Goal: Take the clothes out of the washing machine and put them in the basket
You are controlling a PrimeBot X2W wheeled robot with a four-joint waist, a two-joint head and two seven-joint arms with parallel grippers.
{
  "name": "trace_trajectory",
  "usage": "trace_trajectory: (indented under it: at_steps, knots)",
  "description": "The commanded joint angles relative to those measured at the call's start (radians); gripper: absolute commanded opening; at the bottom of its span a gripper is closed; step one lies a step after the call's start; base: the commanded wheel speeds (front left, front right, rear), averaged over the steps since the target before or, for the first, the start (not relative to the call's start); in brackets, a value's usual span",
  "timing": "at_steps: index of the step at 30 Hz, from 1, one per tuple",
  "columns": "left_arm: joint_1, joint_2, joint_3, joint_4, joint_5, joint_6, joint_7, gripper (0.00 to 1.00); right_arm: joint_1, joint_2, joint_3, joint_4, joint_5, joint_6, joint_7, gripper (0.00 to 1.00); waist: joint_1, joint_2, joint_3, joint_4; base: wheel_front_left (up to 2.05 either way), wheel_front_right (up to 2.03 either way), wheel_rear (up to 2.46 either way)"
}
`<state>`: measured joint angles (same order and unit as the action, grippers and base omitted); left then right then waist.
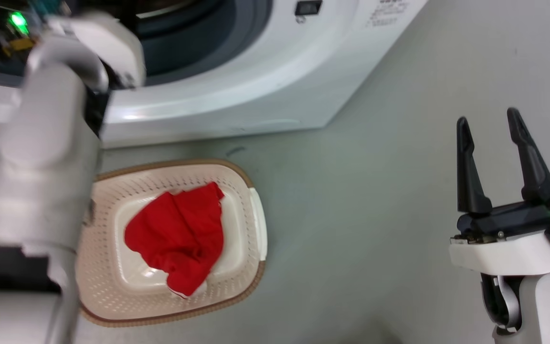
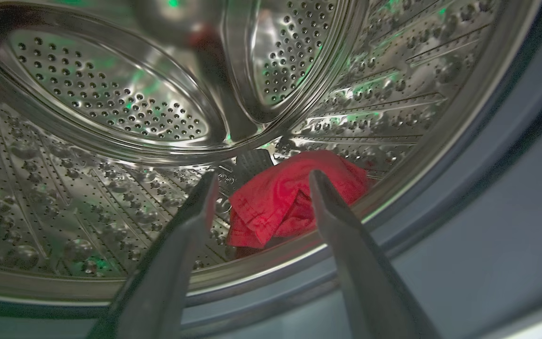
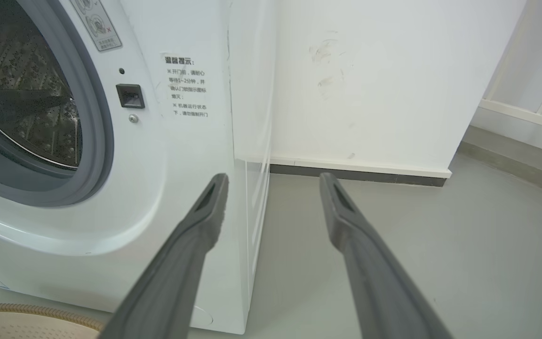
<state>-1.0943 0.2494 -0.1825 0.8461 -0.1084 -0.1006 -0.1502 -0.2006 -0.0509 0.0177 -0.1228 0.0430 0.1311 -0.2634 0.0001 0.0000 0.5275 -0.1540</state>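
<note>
Washing machine: fills 12 o'clock of the head view; door opening faces the basket, grey rubber ring round the mouth.
Steel drum: perforated, lit green; the left arm reaches up toward its opening.
Floor: grey, bare from 3 to 6 o'clock.
Basket: on the floor just before the machine, at about 7 o'clock in the head view; one red garment crumpled in its middle.
Second red garment: low in the drum near the front lip, near the centre of the left wrist view.
Left gripper: fingers spread, nothing between them, aimed at the cloth and framing it.
Right gripper: at 3 o'clock, fingers spread and empty, well apart from the work.
Step in hand: likely the reach for the last garment; one piece done.
Next move: push deeper, drop onto a thick fold, close.
In the way: drum lip and rubber ring just under the cloth; a drum paddle behind it. Thin fabric may slip.
</note>
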Motion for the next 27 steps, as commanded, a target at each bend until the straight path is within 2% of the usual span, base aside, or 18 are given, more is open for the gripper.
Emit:
trace_trajectory:
  at_steps: [1,5,6,7,15,19,27]
  knots:
    - [-0.026,0.009,-0.001,0.014,0.003,-0.005,0.009,1.00,-0.015,0.001,0.002,-0.006,0.009,-0.001,-0.002,1.00,-0.0001,0.0000,0.058,-0.044,0.00,0.00,0.00]
    - [-0.167,0.040,-0.027,0.110,0.005,-0.018,0.092,1.00,-0.038,0.001,0.007,-0.013,0.029,-0.001,-0.002,1.00,-0.0001,0.0000,0.115,-0.074,0.00,0.00,0.00]
    - [-0.237,0.057,-0.036,0.156,0.000,-0.022,0.143,1.00,-0.051,0.001,0.012,-0.018,0.039,-0.001,-0.002,1.00,-0.0001,0.0000,0.141,-0.087,0.00,0.00,0.00]
    - [-0.237,0.057,-0.036,0.156,0.000,-0.022,0.143,1.00,-0.051,0.001,0.012,-0.018,0.039,-0.001,-0.002,1.00,-0.0001,0.0000,0.141,-0.087,0.00,0.00,0.00]
    - [-0.447,0.102,-0.111,0.286,-0.042,-0.029,0.354,1.00,-0.084,0.001,0.023,-0.042,0.071,-0.001,-0.002,1.00,-0.0001,0.0000,0.237,-0.132,0.00,0.00,0.00]
    - [-0.509,0.140,-0.158,0.313,-0.066,-0.029,0.418,1.00,-0.094,0.001,0.039,-0.054,0.085,-0.001,-0.002,1.00,-0.0001,0.0000,0.268,-0.164,0.00,0.00,0.00]
    - [-0.578,0.176,-0.211,0.364,-0.100,-0.029,0.512,1.00,-0.096,0.001,0.054,-0.076,0.102,-0.001,-0.002,1.00,-0.0001,0.0000,0.309,-0.186,0.00,0.00,0.00]
